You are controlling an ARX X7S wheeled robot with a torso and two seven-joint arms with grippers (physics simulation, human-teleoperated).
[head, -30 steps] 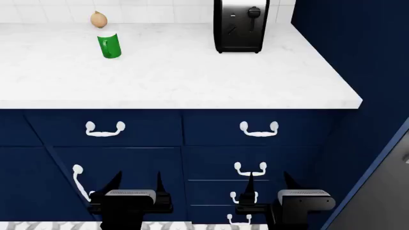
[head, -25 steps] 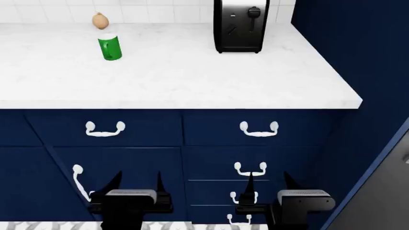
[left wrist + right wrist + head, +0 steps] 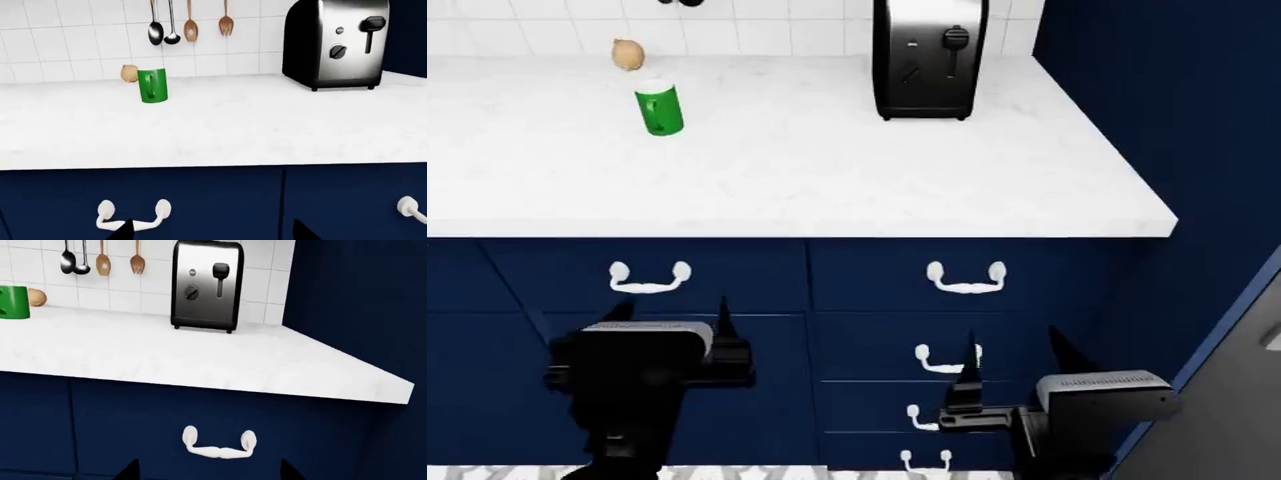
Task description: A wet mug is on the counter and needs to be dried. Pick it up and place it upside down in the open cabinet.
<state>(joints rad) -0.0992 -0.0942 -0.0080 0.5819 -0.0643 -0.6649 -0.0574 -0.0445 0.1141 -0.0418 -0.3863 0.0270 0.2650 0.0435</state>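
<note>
The mug (image 3: pixel 659 108) stands upright on the counter (image 3: pixel 827 160), far back near the tiled wall, with the onion (image 3: pixel 627 54) just behind it at about 11 o'clock and apart from it. The toaster (image 3: pixel 930 58) sits well off at the mug's 3 o'clock. In the left wrist view the mug (image 3: pixel 153 85) shows its loop handle facing the camera, so its long axis is vertical and the handle points toward the robot.

Both arms hang low in front of the navy drawers, below the counter edge. The left gripper (image 3: pixel 667 318) has its fingertips spread apart and holds nothing; the right gripper (image 3: pixel 1012 362) also stands with its fingers apart and empty. Neither touches anything.

From the left gripper the mug lies at roughly 12 o'clock, straight ahead and up across the counter. From the right gripper it lies at about 10 o'clock, well apart and across the whole counter span. The left arm is plainly the nearer one and looks the natural choice for the reach. It would need to rise above the counter edge first, then travel forward to the mug's side. No open cabinet shows in any view.
</note>
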